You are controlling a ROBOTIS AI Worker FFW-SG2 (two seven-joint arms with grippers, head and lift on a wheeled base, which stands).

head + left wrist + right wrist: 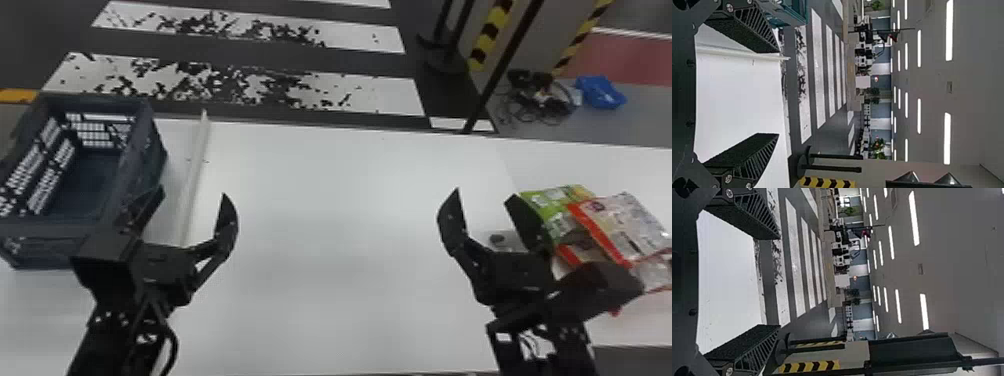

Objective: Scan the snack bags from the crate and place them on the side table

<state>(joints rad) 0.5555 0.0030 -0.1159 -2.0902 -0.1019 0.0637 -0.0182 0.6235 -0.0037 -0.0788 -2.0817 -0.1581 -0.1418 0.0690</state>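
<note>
Gaping: two black grippers (pixel 193 190), one crate (pixel 50 230) far left.

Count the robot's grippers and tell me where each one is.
2. The left gripper is over the left part of the white table, by the crate; the right gripper is over the right part, by the snack bags.

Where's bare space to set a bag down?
The white tabletop is bare between the left gripper and right gripper, up to its far edge. Crowded: left, by the crate; right, around the overlapping snack bags.
</note>
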